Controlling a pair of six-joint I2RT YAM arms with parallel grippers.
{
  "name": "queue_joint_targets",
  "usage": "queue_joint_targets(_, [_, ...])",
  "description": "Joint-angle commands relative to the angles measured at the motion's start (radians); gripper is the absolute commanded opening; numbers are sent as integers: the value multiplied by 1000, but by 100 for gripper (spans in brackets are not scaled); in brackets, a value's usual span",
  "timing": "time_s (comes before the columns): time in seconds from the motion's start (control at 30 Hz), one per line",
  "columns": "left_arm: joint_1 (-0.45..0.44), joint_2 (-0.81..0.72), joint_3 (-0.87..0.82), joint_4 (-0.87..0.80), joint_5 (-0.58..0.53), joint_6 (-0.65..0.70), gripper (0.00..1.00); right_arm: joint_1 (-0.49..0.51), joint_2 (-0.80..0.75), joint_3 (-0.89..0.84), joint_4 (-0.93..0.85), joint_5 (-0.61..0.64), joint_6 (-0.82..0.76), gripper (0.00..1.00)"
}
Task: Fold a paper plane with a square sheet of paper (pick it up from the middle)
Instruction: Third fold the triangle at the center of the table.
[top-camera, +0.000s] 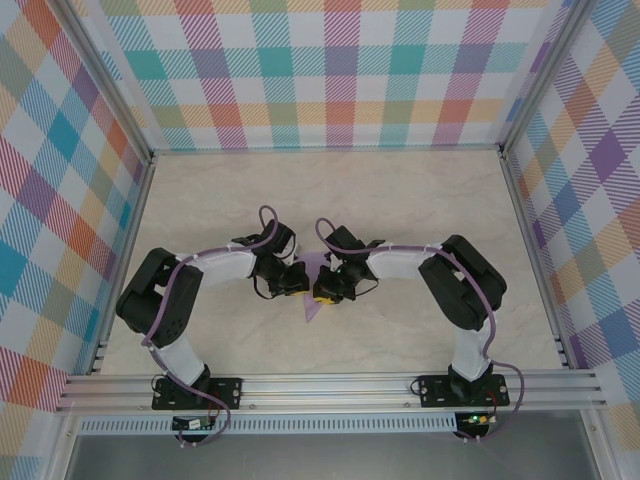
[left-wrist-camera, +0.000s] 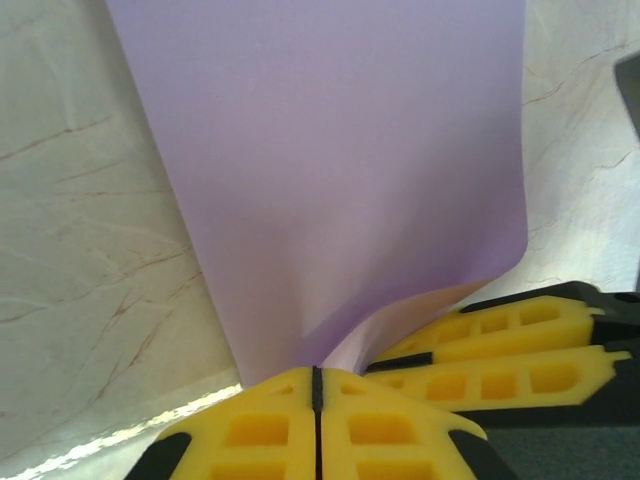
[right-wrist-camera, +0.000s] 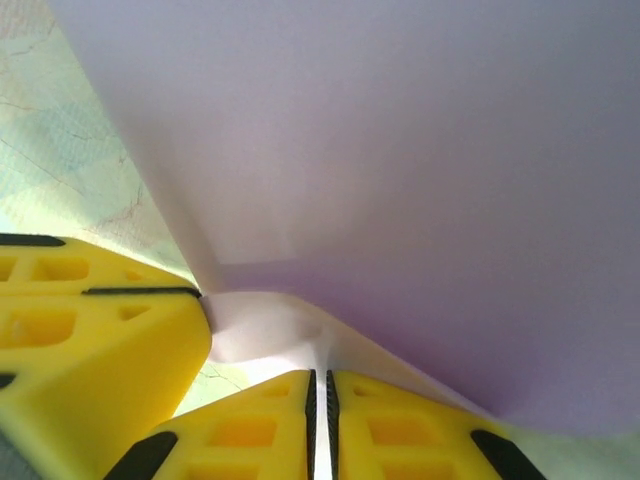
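The lavender square sheet of paper (top-camera: 315, 272) lies between my two grippers on the middle of the table, bent and creased, with a pointed corner (top-camera: 312, 312) towards the near edge. My left gripper (left-wrist-camera: 318, 372) is shut on its lower edge, the paper rising wide above the yellow fingertips. My right gripper (right-wrist-camera: 318, 375) is starting to open on the same sheet (right-wrist-camera: 400, 180), a thin white strip of paper showing in the slit between its fingers. The two grippers sit tip to tip, left gripper (top-camera: 296, 280) and right gripper (top-camera: 326, 290). Whether the sheet has the paper plane's shape I cannot tell.
The pale marbled tabletop (top-camera: 400, 190) lies behind the arms, enclosed by plaid walls (top-camera: 330, 80) on three sides. An aluminium rail (top-camera: 330, 385) runs along the near edge by the arm bases. The other arm's yellow fingers (left-wrist-camera: 500, 345) crowd the right side of the left wrist view.
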Motion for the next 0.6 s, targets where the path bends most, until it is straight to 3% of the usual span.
queue_joint_targets(0.0, [-11, -22, 13, -32, -41, 21, 4, 2, -60, -16, -10, 10, -33, 16])
queue_joint_targets(0.57, [-11, -25, 8, -21, -56, 18, 2, 0, -16, -5, -22, 26, -48, 15])
